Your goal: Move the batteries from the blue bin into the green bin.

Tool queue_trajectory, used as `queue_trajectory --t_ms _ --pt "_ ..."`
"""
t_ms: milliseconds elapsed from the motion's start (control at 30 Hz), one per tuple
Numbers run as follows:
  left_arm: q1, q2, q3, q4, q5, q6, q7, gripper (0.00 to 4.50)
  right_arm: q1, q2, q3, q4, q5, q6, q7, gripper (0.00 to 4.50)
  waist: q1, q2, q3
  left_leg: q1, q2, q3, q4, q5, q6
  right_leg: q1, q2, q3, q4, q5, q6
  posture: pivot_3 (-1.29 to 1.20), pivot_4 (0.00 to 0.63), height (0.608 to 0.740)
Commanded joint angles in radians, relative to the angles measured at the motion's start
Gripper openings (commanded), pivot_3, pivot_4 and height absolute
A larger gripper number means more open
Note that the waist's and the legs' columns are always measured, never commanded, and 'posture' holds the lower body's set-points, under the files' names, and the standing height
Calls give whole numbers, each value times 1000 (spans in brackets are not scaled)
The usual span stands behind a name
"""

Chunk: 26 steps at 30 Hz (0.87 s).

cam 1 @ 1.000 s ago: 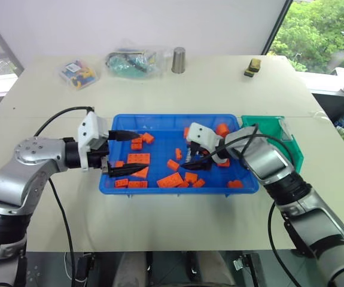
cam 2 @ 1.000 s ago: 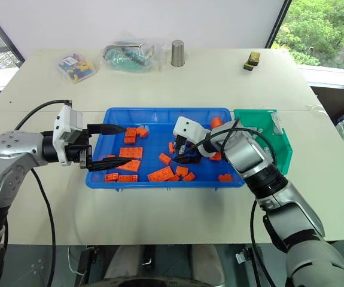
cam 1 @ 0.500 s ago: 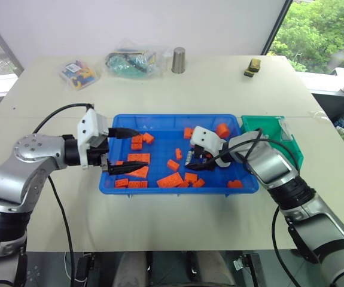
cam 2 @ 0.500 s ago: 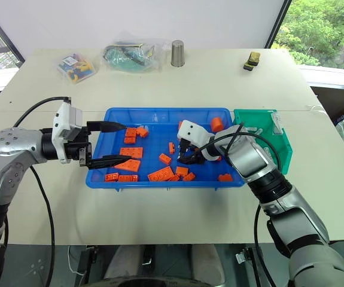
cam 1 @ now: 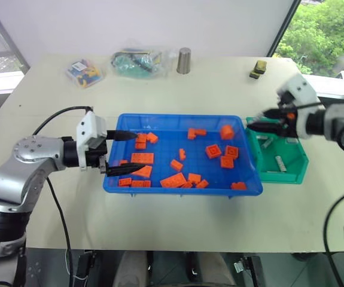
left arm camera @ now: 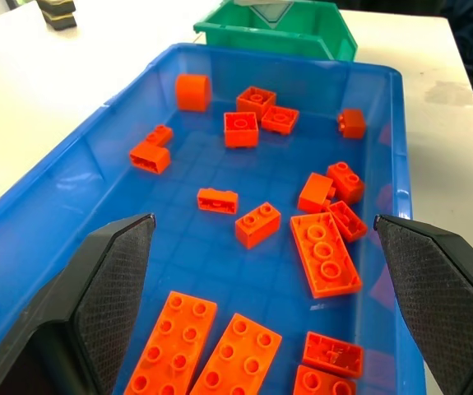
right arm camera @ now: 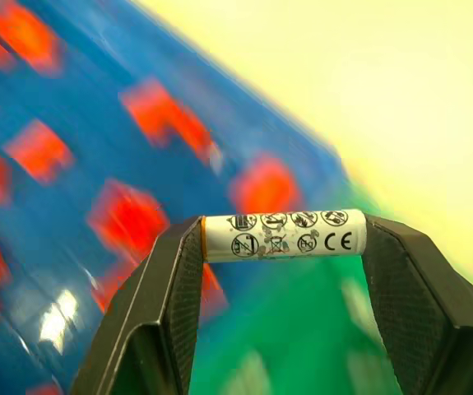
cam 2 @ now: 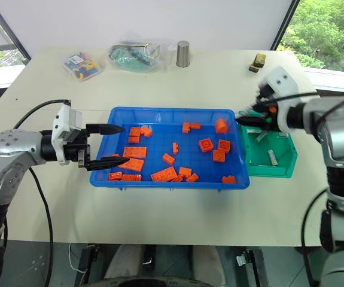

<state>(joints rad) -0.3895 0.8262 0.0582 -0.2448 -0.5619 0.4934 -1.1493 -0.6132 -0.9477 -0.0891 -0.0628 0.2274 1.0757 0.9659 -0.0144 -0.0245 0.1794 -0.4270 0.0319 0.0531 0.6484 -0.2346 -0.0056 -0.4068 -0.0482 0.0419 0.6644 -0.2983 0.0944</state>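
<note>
The blue bin (cam 1: 119,179) lies mid-table and holds several orange bricks (cam 1: 173,180). To its right stands the green bin (cam 1: 297,173), with a few batteries (cam 1: 280,163) on its floor. Above the green bin's far-left corner hovers my right gripper (cam 1: 258,127). In the right wrist view it (right arm camera: 284,271) is shut on a battery (right arm camera: 284,235), a white cylinder clamped end to end between the fingers. My left gripper (cam 1: 130,152) is open and empty over the blue bin's left end. The left wrist view shows its fingers (left arm camera: 113,288) spread wide above the bricks.
A metal cup (cam 1: 184,60), two clear bags of small parts (cam 1: 83,72) (cam 1: 139,60) and a small dark and yellow object (cam 1: 256,69) sit along the table's far side. Bare tabletop lies in front of both bins.
My right gripper has risen out of the blue bin and swung right to the green bin, carrying a battery. The left gripper has not moved. The view has shifted slightly.
</note>
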Motion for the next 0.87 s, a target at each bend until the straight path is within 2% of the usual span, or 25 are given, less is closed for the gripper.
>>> queue_trajectory --t_ms 33,67,133,167,267,367,433,600,733,867 --pt "-37 7 4 8 5 -14 -11 4500 8 -13 -55 -15 18 -26 -40 2779 -10 1 1 0 0 1 0 0 0 -1 1 1 1 0 0 0 150 739" --pt "-44 6 2 15 5 -13 -14 4500 12 -9 -56 -10 17 -33 -54 3348 -13 2 1 0 1 1 0 0 0 -2 1 2 1 0 0 0 150 739" --pt "-56 3 -1 25 6 -11 -18 4500 19 -13 -46 5 12 -63 -70 4144 -17 2 1 0 1 1 0 0 0 -2 2 2 2 0 0 0 150 739" --pt "-62 2 -3 31 8 -11 -20 4500 27 -29 -39 15 8 -94 -59 4399 -18 2 1 0 1 0 0 0 0 -2 3 2 2 0 0 0 150 739" --pt "-74 7 0 45 11 -15 -28 4500 44 -75 -66 34 41 -200 19 4399 -16 2 1 -1 0 1 0 0 0 -2 2 2 1 0 1 0 150 739" --pt "-84 35 33 78 7 -17 -49 4500 83 -166 -138 96 87 -409 203 4399 -6 2 1 -1 0 1 0 0 0 -2 2 2 1 0 1 0 150 739" --pt "-86 70 65 111 0 -17 -77 4500 129 -247 -173 188 93 -570 348 4399 2 2 1 -1 0 1 0 0 0 -2 2 1 1 0 1 0 150 739" --pt "-76 176 129 197 8 -43 -151 4500 160 -377 -160 513 35 -861 519 4399 -3 2 1 1 1 2 1 0 0 0 1 1 0 0 1 0 150 739" --pt "-61 226 185 259 6 -57 -169 4500 105 -367 -153 701 31 -918 528 4399 -9 3 2 2 1 3 0 0 0 -1 2 1 1 0 0 0 150 739" --pt "-60 235 204 303 26 -92 -165 4500 97 -343 -146 764 23 -968 518 4399 -10 5 2 2 1 4 0 0 0 -1 2 2 1 0 0 0 150 739"
